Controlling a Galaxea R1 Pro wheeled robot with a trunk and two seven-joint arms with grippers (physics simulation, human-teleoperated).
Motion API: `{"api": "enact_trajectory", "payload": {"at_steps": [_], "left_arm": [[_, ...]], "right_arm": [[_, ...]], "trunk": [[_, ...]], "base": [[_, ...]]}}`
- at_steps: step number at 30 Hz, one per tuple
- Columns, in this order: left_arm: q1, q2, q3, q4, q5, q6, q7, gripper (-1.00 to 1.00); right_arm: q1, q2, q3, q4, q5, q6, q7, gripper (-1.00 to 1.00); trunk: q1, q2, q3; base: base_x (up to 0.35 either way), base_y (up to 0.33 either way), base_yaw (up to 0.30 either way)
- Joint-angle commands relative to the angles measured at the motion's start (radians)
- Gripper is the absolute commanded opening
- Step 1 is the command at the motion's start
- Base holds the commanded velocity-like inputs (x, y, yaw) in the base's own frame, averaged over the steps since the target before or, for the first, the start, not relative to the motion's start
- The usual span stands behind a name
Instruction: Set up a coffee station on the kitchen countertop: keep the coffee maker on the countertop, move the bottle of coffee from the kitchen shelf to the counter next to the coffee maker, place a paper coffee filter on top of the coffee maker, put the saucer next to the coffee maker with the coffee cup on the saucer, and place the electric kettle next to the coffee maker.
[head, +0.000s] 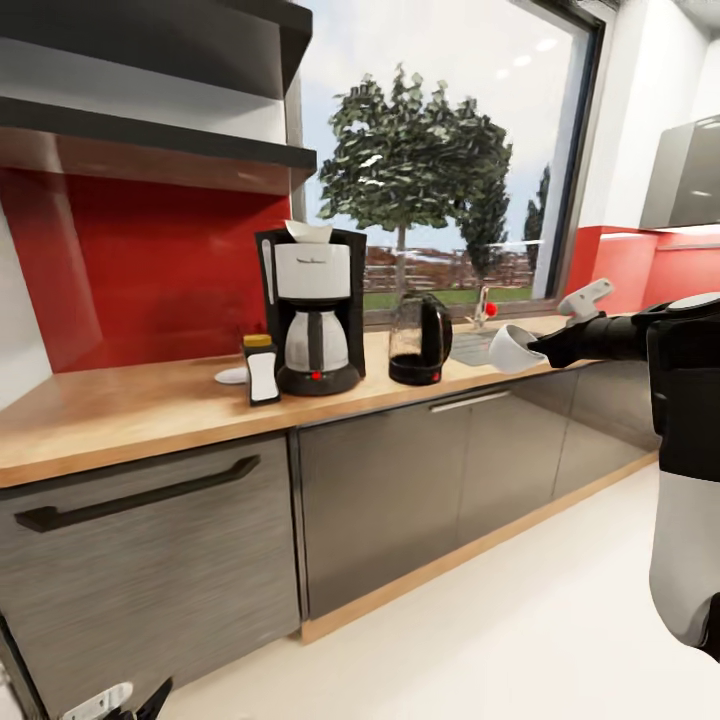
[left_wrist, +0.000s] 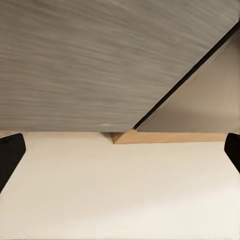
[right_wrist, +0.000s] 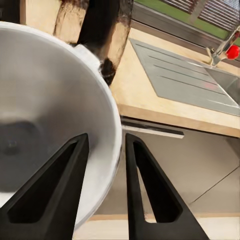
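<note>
On the kitchen countertop (head: 130, 405) the coffee maker (head: 312, 310) stands upright with the paper coffee filter (head: 308, 231) on its top. The bottle of coffee (head: 262, 368) stands at its left front, and the saucer (head: 232, 375) lies just behind the bottle. Right of the machine is the electric kettle (head: 419, 340). My right gripper (head: 537, 348) is in the air beyond the kettle, shut on the rim of the coffee cup (head: 514, 349), which is tilted on its side. In the right wrist view the cup (right_wrist: 50, 125) wall sits between the black fingers (right_wrist: 150, 195). My left gripper (left_wrist: 120, 150) hangs low, open and empty.
The steel sink (right_wrist: 185, 75) with a faucet (right_wrist: 225, 47) lies right of the kettle (right_wrist: 100, 25). The dark kitchen shelf (head: 150, 130) runs above the red backsplash. Grey cabinet fronts (left_wrist: 90, 60) and a wooden toe kick (left_wrist: 165, 137) face the pale floor (head: 520, 640).
</note>
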Motion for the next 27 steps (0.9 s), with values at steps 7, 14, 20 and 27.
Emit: {"api": "enact_trajectory", "payload": {"at_steps": [7, 14, 20, 27], "left_arm": [[0.000, 0.000, 0.000, 0.000, 0.008, 0.000, -0.004, 1.00], [0.000, 0.001, -0.002, 0.027, 0.008, -0.001, -0.005, 1.00], [0.000, 0.000, -0.002, 0.032, 0.008, -0.001, -0.005, 1.00], [0.000, 0.000, -0.002, 0.032, 0.008, -0.001, -0.005, 1.00]], "right_arm": [[-0.001, 0.000, 0.000, -0.001, 0.009, 0.007, 0.011, -1.00], [-0.001, 0.006, 0.000, -0.001, 0.008, 0.006, 0.012, -1.00], [-0.001, 0.006, 0.000, -0.001, 0.009, 0.007, 0.012, -1.00], [-0.001, 0.006, 0.000, -0.001, 0.009, 0.007, 0.012, -1.00]], "trunk": [[0.000, -0.001, -0.001], [0.000, -0.001, -0.001], [0.000, -0.001, -0.006], [0.000, -0.001, -0.016]], "base": [[-0.237, 0.236, 0.000], [-0.083, 0.285, 0.000], [-0.006, 0.258, 0.000], [-0.001, 0.042, 0.000]]}}
